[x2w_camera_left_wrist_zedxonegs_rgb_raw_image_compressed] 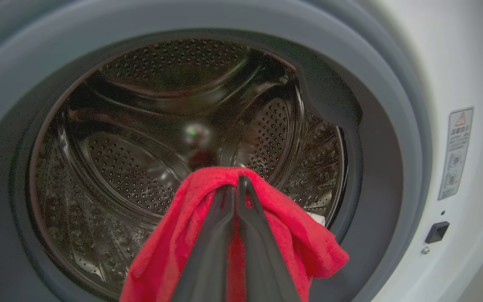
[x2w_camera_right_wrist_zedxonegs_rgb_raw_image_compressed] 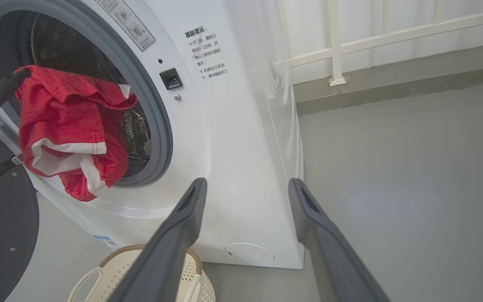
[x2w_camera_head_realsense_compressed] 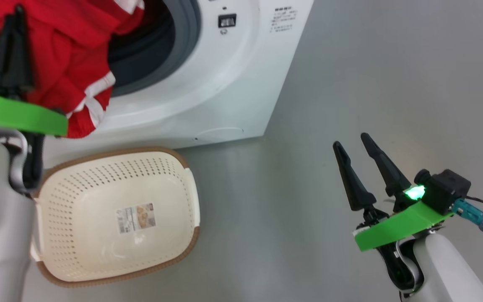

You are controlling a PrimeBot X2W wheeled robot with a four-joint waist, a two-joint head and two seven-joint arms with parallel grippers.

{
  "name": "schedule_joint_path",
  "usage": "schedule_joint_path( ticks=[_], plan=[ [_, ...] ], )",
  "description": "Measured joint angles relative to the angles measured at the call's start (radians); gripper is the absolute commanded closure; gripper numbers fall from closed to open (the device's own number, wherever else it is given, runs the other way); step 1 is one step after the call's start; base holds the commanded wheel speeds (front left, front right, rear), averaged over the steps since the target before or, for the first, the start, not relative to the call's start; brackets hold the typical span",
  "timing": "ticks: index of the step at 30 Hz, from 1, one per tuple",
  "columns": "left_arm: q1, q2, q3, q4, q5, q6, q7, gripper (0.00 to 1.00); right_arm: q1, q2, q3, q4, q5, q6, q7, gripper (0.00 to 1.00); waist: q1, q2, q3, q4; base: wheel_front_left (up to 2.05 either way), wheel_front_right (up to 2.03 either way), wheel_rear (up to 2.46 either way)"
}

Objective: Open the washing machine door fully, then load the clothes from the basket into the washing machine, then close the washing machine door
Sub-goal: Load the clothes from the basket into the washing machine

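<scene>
My left gripper [x2w_camera_head_realsense_compressed: 17,16] is shut on the red clothes [x2w_camera_head_realsense_compressed: 69,54] with white stripes, held up in front of the mouth of the white washing machine [x2w_camera_head_realsense_compressed: 233,84]. In the left wrist view its tips [x2w_camera_left_wrist_zedxonegs_rgb_raw_image_compressed: 235,184] pinch the clothes [x2w_camera_left_wrist_zedxonegs_rgb_raw_image_compressed: 275,226] just before the steel drum [x2w_camera_left_wrist_zedxonegs_rgb_raw_image_compressed: 149,138], with the fabric hanging over the grey gasket [x2w_camera_left_wrist_zedxonegs_rgb_raw_image_compressed: 392,138]. The washing machine door [x2w_camera_right_wrist_zedxonegs_rgb_raw_image_compressed: 2,235], black, stands swung open at the left. The cream basket [x2w_camera_head_realsense_compressed: 61,197] sits on the floor below the opening, with nothing inside. My right gripper [x2w_camera_head_realsense_compressed: 350,141] hovers open over the floor to the right, holding nothing.
Grey floor [x2w_camera_head_realsense_compressed: 371,63] stretches to the right of the machine. A white railing [x2w_camera_right_wrist_zedxonegs_rgb_raw_image_compressed: 333,54] on a low kerb runs behind it. In the right wrist view the basket [x2w_camera_right_wrist_zedxonegs_rgb_raw_image_compressed: 136,268] stands close to the machine's front lower edge.
</scene>
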Motion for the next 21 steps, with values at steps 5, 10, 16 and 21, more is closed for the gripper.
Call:
schedule_joint_path(
  ticks=[5, 10, 16, 21],
  plan=[
    [-0.106, 0.014, 0.002, 0.126, 0.000, -0.010, -0.001, 1.00, -0.039, 0.017, 0.000, -0.012, -0.007, 0.000, 0.000, 0.00, 0.0000, 0.0000, 0.053, -0.023, 0.00, 0.00, 0.00],
    [-0.210, 0.019, -0.001, 0.237, 0.003, -0.020, -0.001, 1.00, -0.058, 0.028, 0.004, -0.016, -0.010, 0.000, 0.000, 0.00, 0.0000, 0.0000, 0.107, -0.046, 0.00, 0.00, 0.00],
    [-0.315, 0.053, -0.008, 0.336, 0.013, -0.028, -0.001, 1.00, -0.074, 0.052, 0.002, -0.029, -0.019, 0.000, 0.000, 0.00, 0.0000, 0.0000, 0.167, -0.084, 0.00, 0.00, 0.00],
    [-0.401, 0.065, -0.029, 0.398, 0.023, -0.035, -0.001, 1.00, -0.079, 0.069, 0.003, -0.037, -0.019, 0.000, 0.000, 0.00, 0.0000, 0.0000, 0.215, -0.118, 0.00, 0.00, 0.00]
  ],
)
